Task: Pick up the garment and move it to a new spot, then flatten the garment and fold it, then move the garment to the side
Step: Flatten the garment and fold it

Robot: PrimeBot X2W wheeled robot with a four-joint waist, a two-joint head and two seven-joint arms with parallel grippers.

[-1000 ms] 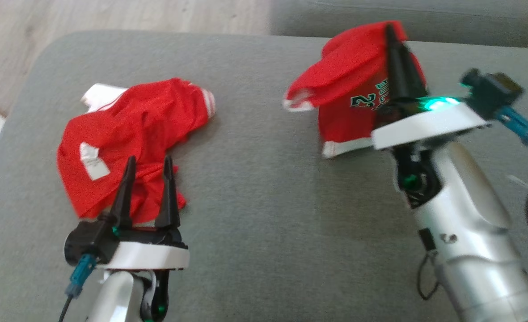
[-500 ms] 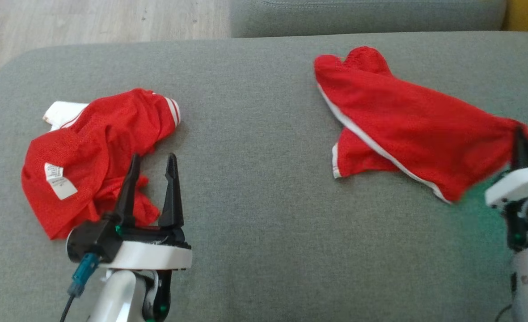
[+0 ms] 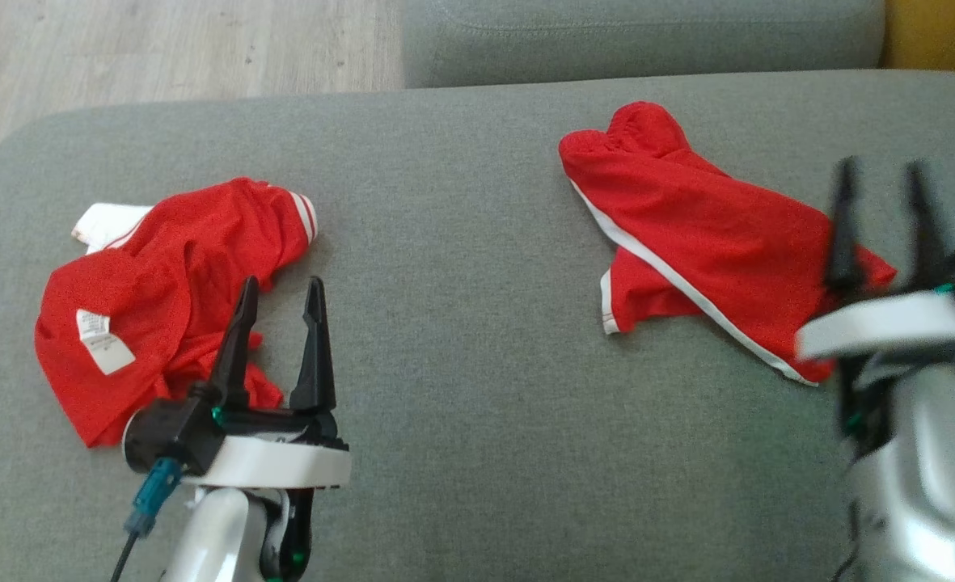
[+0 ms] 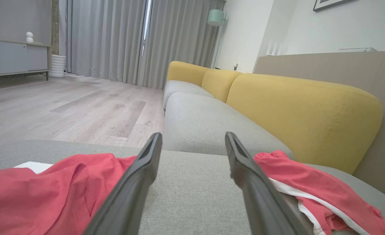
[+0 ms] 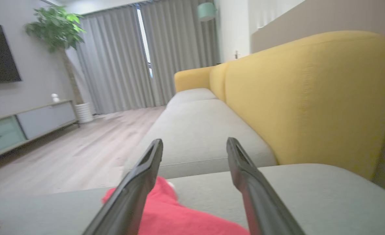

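Observation:
The garment point(image 3: 712, 234), red with a white edge stripe, lies loosely spread on the right part of the grey sofa cushion point(image 3: 477, 242). My right gripper point(image 3: 881, 166) is open over its right end, blurred, with nothing between its fingers. In the right wrist view the right gripper point(image 5: 195, 141) stands open with the garment point(image 5: 179, 218) below its left finger. My left gripper point(image 3: 281, 283) is open and empty at the lower left. In the left wrist view the left gripper point(image 4: 193, 135) stands open above bare cushion, with the garment point(image 4: 309, 186) to its right.
A second red garment point(image 3: 170, 299) with a white label lies crumpled at the left, just beyond my left fingers. A yellow backrest point(image 4: 293, 107) runs along the sofa's right side. Wooden floor point(image 3: 162, 48) lies past the cushion's far left edge. Another grey cushion point(image 3: 639, 40) adjoins behind.
My right gripper, shut on the lifted garment a second ago, has opened and let go. The garment now lies spread on the cushion. The head view has shifted; the left gripper moved slightly.

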